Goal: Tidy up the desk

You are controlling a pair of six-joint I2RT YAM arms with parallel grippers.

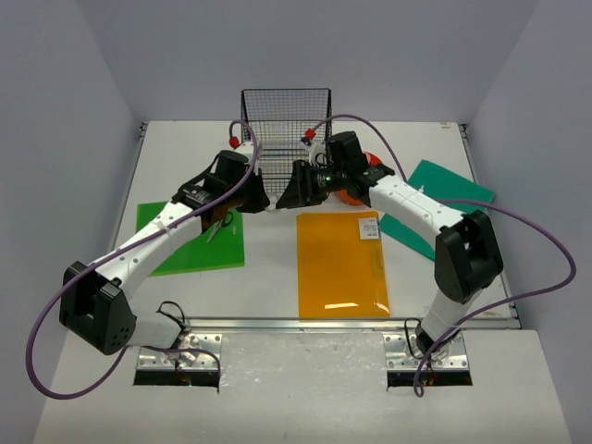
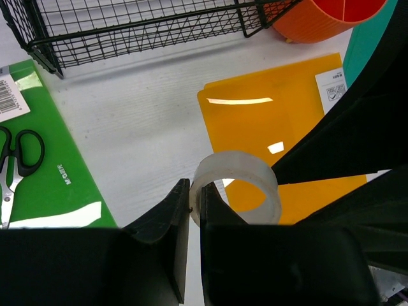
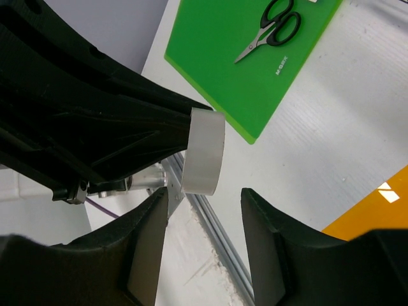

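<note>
Tabletop (image 1: 277, 250), white, rectangular, lying flat beneath both arms; long axis runs left to right in the top view, silver rail (image 1: 351, 323) along the near edge. Left jaws closed on clear tape roll (image 2: 237, 185); right jaws apart, facing it.

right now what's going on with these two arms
The left gripper is shut on the wall of a clear tape roll, holding it above the desk in front of the black wire basket. The right gripper faces it with jaws open, close to the roll but not touching it. It looks like a handover. Scissors lie on the green sheet.
</note>
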